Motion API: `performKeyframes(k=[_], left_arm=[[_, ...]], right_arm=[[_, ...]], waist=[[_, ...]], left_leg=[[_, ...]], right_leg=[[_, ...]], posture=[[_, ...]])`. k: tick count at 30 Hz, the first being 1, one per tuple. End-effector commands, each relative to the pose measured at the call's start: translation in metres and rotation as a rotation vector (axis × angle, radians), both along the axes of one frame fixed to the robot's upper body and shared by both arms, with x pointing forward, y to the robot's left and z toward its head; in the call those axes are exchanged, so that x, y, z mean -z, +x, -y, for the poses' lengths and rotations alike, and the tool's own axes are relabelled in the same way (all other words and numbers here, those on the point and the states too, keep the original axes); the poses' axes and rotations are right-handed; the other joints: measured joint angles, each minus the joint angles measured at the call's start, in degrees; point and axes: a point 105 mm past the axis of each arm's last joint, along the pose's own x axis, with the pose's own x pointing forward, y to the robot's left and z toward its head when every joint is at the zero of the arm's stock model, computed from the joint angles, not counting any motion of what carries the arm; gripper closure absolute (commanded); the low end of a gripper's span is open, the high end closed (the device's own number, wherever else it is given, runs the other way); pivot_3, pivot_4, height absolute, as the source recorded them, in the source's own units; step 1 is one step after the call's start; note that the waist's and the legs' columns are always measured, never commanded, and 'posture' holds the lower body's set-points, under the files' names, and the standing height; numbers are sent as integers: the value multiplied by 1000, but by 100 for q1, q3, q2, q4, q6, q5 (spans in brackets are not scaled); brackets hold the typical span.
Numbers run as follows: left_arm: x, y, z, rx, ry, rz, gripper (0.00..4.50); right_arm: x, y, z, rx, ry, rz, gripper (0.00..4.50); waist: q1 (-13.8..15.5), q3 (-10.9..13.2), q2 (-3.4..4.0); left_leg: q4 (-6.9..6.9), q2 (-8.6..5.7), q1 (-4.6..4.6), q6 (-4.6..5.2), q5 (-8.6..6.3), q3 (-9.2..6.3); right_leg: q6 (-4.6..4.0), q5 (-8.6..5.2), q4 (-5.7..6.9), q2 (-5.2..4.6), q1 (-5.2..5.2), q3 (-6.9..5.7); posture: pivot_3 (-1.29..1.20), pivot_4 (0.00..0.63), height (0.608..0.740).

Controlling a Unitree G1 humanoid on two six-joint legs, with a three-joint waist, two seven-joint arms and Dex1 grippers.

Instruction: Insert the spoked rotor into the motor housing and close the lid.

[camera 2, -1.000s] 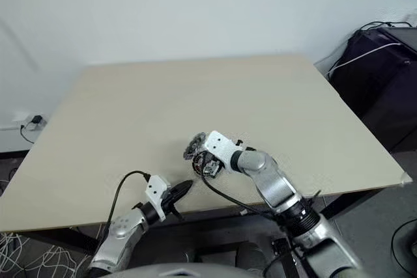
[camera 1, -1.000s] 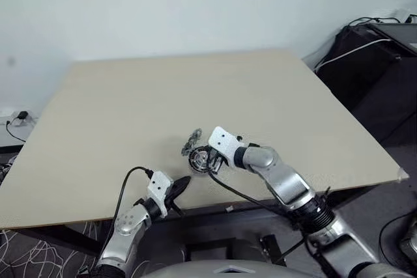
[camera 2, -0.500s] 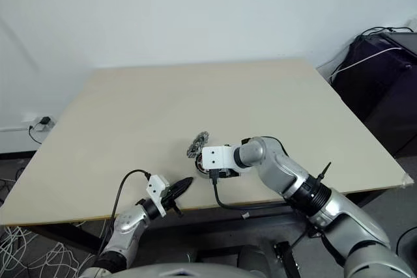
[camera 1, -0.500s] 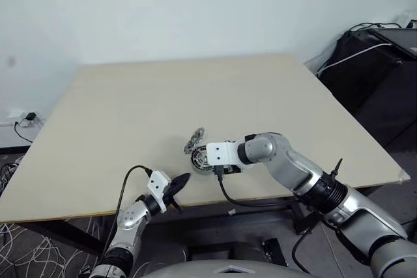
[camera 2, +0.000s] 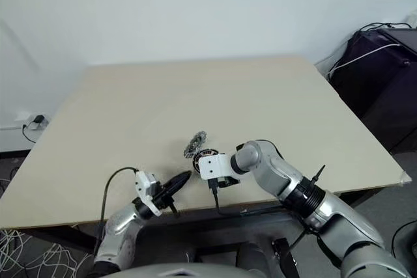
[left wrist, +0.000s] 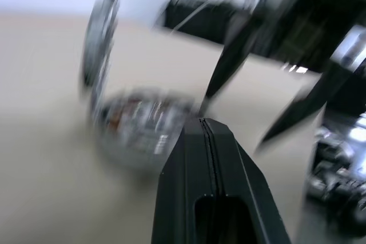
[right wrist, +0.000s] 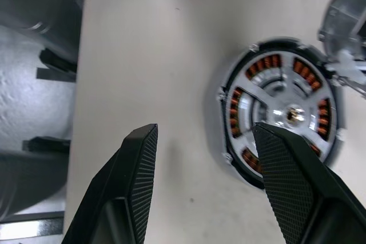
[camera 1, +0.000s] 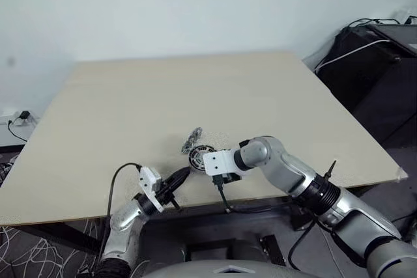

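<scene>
Spoked rotor (right wrist: pixel 286 115) sits in motor housing (right wrist: pixel 280 118) near table's (camera 1: pixel 195 96) front edge, hinged lid (camera 1: pixel 193 139) upright at housing's 11 o'clock; right gripper (right wrist: pixel 203 141) jaws apart, left gripper (camera 1: pixel 179 177) shut; next, tip lid down squarely w/ slow push.

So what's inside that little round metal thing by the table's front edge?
Inside the motor housing, a spoked rotor sits over a ring of orange-copper windings that show through its gaps. One finger of the right tool covers the housing's near rim.

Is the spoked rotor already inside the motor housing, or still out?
Inside: the spoked rotor sits within the motor housing, copper windings visible between its spokes.
</scene>
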Motion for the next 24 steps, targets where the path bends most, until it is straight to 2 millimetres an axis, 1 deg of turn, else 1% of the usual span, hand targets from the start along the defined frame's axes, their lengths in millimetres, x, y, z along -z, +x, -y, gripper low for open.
performKeyframes(k=[1, 6, 7, 11, 15, 19, 24], left_arm=[[-19, 0, 2, 27, -22, 15, 4500], [-29, -2, 10, 24, -10, 1, 4500], [-29, -2, 13, 18, 3, -3, 4500], [-29, -1, 18, -33, 32, -25, 4500], [-24, 3, 26, -87, 56, -56, 4500], [-21, 5, 25, -132, 56, -84, 4500], [-13, -1, 21, -134, 87, -116, 4500]], right_arm=[[-11, 0, -6, -16, 30, 31, 1652], [-11, 1, -6, -18, 28, 32, 1652], [-12, 1, -7, -20, 27, 34, 1652], [-12, 5, -9, -23, 26, 39, 1652], [-11, 8, -12, -23, 27, 33, 1652], [-7, 9, -12, -20, 22, 20, 1652], [-1, 10, -8, -9, 0, -3, 1652]], waist=[[2, 0, 0], [4, 5, -6], [7, 5, -7], [26, 5, -7], [38, 5, -7], [46, 6, -7], [42, 6, -7]], left_leg=[[-2, 0, 0, 0, -2, 1], [-3, 1, 0, 3, -8, 6], [-3, 1, 0, 3, -7, 6], [1, 3, 2, 1, -6, 6], [1, 3, 6, 0, -5, 8], [-1, 4, 6, -1, -4, 8], [-1, 3, 6, -1, -5, 10]], right_leg=[[-3, -2, -1, 0, -1, -1], [-3, -7, -6, 2, 1, -2], [16, -18, -6, 2, 1, -2], [25, -22, -4, 3, 5, -3], [25, -20, -3, 4, 8, -1], [16, -16, -3, 5, 6, -2], [23, -21, -3, 5, 7, -1]], posture=[[0, 0, 740], [0, 0, 740], [0, 0, 740], [0, 0, 740], [0, 0, 740], [0, 0, 740], [0, 0, 740]])
